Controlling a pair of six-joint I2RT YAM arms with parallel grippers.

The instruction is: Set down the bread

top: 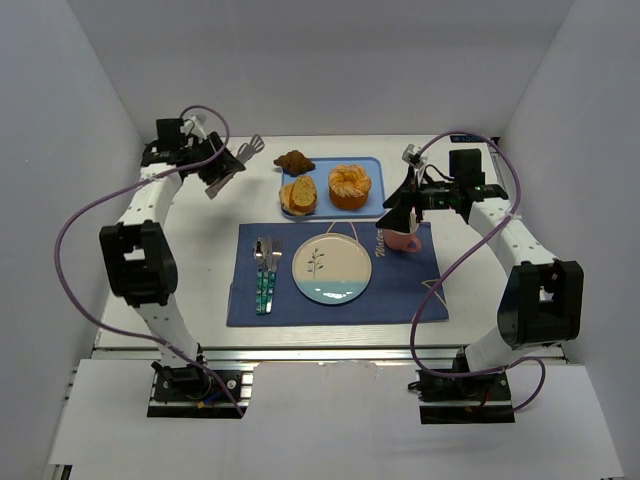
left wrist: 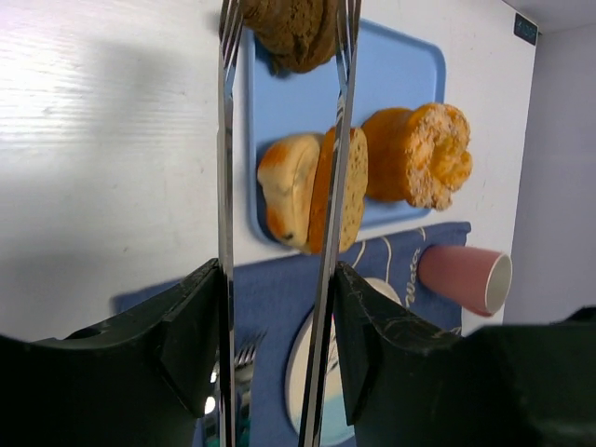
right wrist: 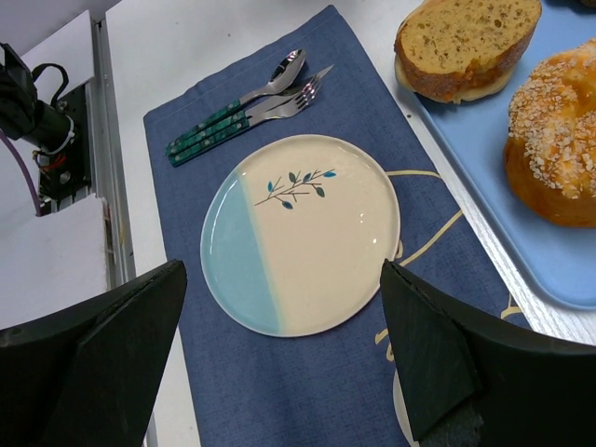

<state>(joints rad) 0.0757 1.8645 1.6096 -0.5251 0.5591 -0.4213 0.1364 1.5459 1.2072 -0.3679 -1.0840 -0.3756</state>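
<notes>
Three breads lie on the blue tray [top: 372,170]: a dark brown piece [top: 293,161] at its far left corner, a sliced loaf [top: 298,195] and a round seeded bun [top: 349,186]. My left gripper [top: 222,170] is part open, holding metal tongs [top: 250,150], whose tips hang to the left of the dark piece. In the left wrist view the two tong arms [left wrist: 226,186] press against my pads [left wrist: 200,317], spread apart, and the dark piece [left wrist: 298,26] shows between their tips. My right gripper [top: 400,215] stands open and empty over the pink mug [top: 402,240]; its wrist view looks down on the plate [right wrist: 300,233].
The white and light blue plate [top: 331,267] sits on a dark blue placemat [top: 400,290], with a spoon, knife and fork [top: 265,275] to its left. White walls enclose the table on three sides. The right wrist view also holds the sliced loaf [right wrist: 466,42] and bun [right wrist: 559,140].
</notes>
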